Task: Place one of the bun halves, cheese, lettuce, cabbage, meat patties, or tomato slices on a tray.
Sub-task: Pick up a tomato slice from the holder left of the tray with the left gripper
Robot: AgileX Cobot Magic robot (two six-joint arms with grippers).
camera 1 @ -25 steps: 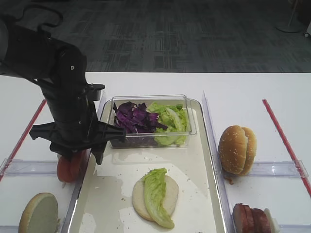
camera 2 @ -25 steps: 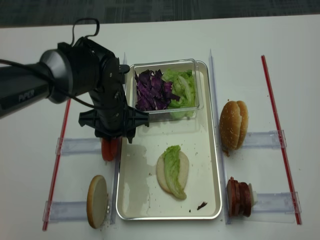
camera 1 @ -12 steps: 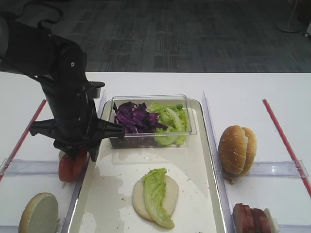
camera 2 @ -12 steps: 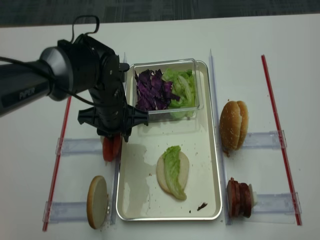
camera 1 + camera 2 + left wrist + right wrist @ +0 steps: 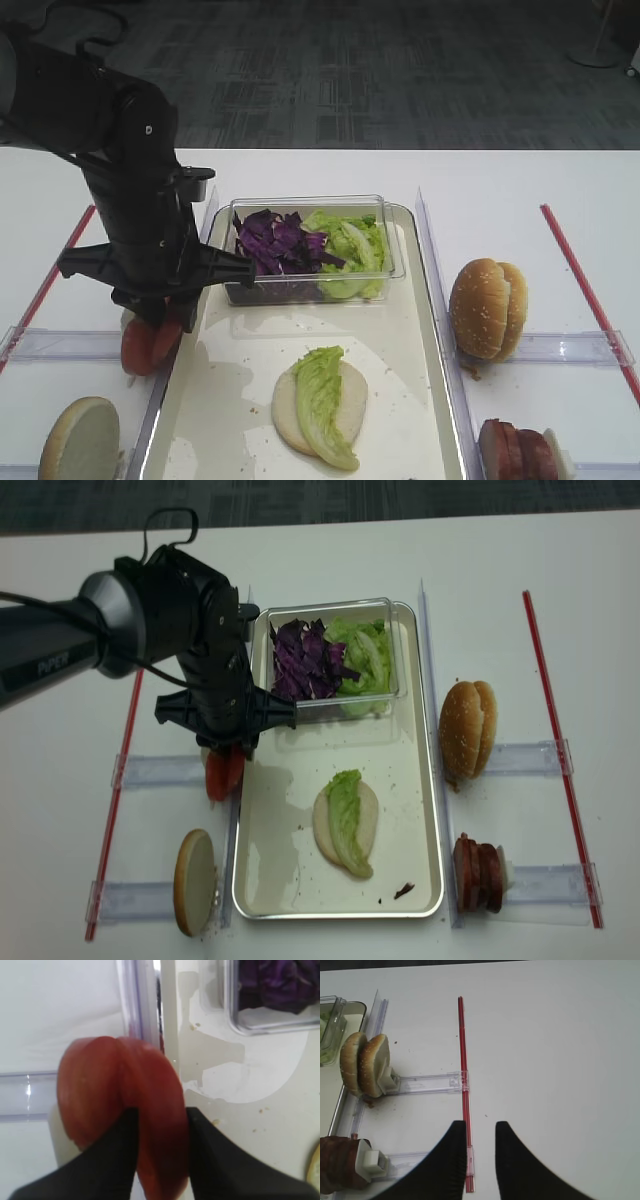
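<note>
Beside the tray's (image 5: 425, 330) left rim, the left gripper (image 5: 159, 1125) pinches one of the standing tomato slices (image 5: 120, 1110), not yet lifted. On the tray lie a bun half (image 5: 345, 395) topped with lettuce (image 5: 322, 400); tomato seems next. Off right, the right gripper (image 5: 480, 1135) hangs empty, jaws slightly parted. White lettering on the left arm is too blurred to read reliably.

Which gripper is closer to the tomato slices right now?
Left. The left gripper has its fingers around one of the tomato slices beside the tray. The right gripper hovers over bare table by the red strip, far off.
</note>
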